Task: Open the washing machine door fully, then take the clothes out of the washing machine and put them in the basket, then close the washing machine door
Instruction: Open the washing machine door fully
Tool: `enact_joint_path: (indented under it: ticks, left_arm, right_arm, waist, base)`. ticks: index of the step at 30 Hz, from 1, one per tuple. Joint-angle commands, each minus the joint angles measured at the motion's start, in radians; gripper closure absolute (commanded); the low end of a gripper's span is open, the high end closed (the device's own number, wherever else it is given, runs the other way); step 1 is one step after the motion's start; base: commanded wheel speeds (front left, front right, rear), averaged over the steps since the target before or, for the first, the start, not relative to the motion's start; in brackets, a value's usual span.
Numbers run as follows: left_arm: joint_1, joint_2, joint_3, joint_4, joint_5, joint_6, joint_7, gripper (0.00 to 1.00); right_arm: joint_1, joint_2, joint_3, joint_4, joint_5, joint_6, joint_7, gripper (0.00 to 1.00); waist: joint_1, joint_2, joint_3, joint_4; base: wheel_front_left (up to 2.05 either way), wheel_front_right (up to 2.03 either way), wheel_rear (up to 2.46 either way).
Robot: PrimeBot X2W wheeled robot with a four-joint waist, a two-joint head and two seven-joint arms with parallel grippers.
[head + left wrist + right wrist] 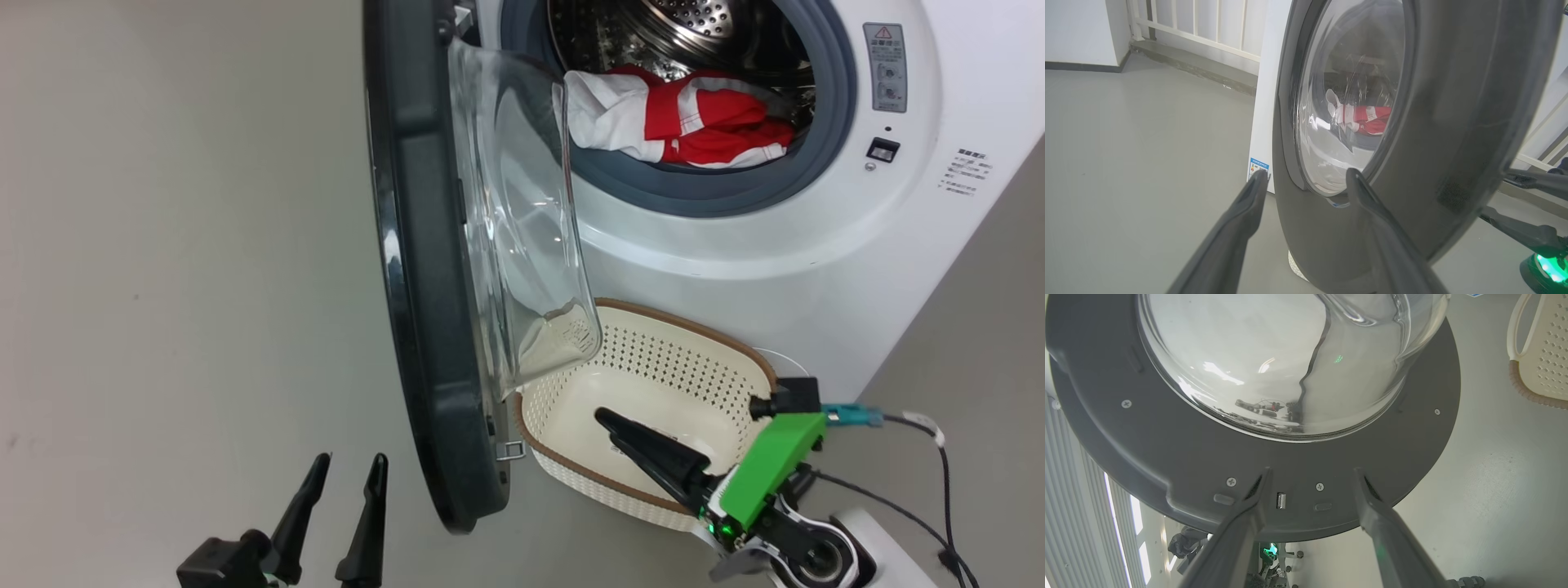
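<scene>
Floor point(163, 245) of plain grey carries everything. On it at the far right stands the washing machine point(735, 245), its drum mouth uncovered. The washing machine door point(424, 286) is swung out towards the robot and stands edge-on in the head view. That looks roughly square to the machine's front, probably short of its full travel, so the opening step may not be finished.

The basket point(694, 331) sits on the floor directly below the drum mouth and just right of the door. It is well placed to catch whatever is lifted out, and nothing red lies in it yet. The clothes point(702, 122) lie inside the drum, heaped at the lower lip of the mouth against the grey gasket point(620, 175).

The door stands between the two arms. The left gripper point(351, 465) waits near left on the door's outer side, fingers spread and holding nothing, pointed at the black rim. The right gripper point(1312, 473) reaches from the near right over the basket and faces the door's inner face. Its fingers are likewise parted and empty, framing the small metal latch point(1280, 500). That pose suits pushing the door wider before reaching for the clothes.
</scene>
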Motion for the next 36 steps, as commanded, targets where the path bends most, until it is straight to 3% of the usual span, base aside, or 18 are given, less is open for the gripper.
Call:
enact_joint_path:
  ticks: [1, 22, 36]
  left_arm:
    - [-0.002, 0.008, 0.037, -0.020, 0.010, -0.005, -0.009, 0.00]
    - [0.011, 0.008, 0.060, -0.027, 0.009, -0.005, -0.009, 0.00]
    - [0.013, 0.008, 0.066, -0.027, 0.008, -0.005, -0.009, 0.00]
  right_arm:
    - [0.011, -0.001, -0.002, -0.020, -0.015, 0.008, -0.017, 0.00]
    - [0.141, -0.076, -0.059, 0.013, -0.068, 0.008, -0.194, 0.00]
    - [0.133, -0.164, 0.027, 0.063, -0.217, 0.008, -0.464, 0.00]
  waist:
    - [0.0000, -0.0001, -0.002, -0.008]
    - [0.0000, -0.0001, -0.013, -0.055]
    - [0.0000, -0.0001, -0.017, -0.069]
  base:
    - [0.00, 0.00, 0.00]
    - [0.00, 0.00, 0.00]
    - [0.00, 0.00, 0.00]
